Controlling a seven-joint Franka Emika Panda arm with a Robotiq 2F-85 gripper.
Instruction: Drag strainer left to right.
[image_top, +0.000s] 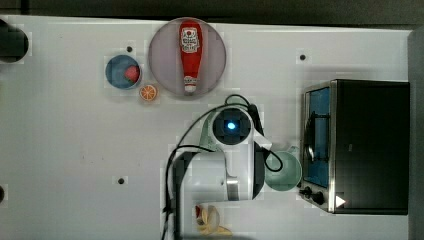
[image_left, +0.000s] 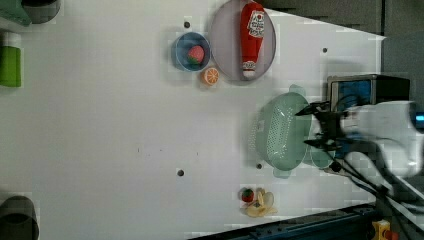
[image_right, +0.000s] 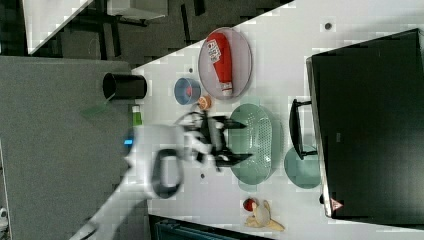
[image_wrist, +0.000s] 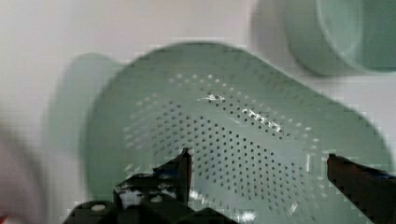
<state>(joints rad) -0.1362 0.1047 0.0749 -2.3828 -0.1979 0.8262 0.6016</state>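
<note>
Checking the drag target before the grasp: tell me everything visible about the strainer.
The strainer is a pale mint-green oval bowl, plastic by its look, with small holes across its base and a tab handle at each end. It sits upright and empty on the white table, between the plate with the ketchup bottle and the toy banana, next to the green cup. The open pincer hangs above its bowl, not touching it.

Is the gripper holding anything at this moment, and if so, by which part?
Nothing is held. The gripper hangs open above the strainer, its fingers spread wide over the perforated base without closing on the rim or any other part.
</note>
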